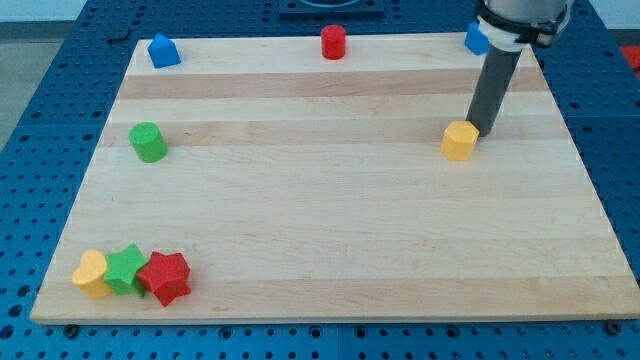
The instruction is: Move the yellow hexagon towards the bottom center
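Note:
The yellow hexagon (460, 140) sits on the wooden board (330, 230) in the right half, above the middle. My tip (484, 130) is just to the hexagon's upper right, touching or nearly touching it. The dark rod rises from there to the view's top, where the arm's body partly covers a blue block (474, 40).
A red cylinder (333, 42) stands at top centre and a blue block (163, 50) at top left. A green cylinder (148, 142) is at the left. A yellow heart (90, 273), a green star (126, 268) and a red star (165, 277) cluster at bottom left.

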Robot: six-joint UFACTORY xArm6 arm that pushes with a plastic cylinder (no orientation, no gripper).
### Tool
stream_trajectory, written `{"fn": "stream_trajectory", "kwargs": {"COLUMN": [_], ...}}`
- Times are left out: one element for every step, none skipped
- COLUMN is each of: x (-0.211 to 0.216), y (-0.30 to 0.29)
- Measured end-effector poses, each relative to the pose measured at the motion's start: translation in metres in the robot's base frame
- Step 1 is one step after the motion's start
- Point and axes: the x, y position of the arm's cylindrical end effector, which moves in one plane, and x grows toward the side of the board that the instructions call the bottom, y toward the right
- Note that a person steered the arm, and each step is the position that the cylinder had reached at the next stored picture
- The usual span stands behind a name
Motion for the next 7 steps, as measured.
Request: {"fn": "stream_trajectory", "kwargs": {"x": [0.000, 0.000, 0.000, 0.017, 0.048, 0.052, 0.046], "y": [0.000, -0.001, -0.001, -0.018, -0.060, -0.085, -0.067]}}
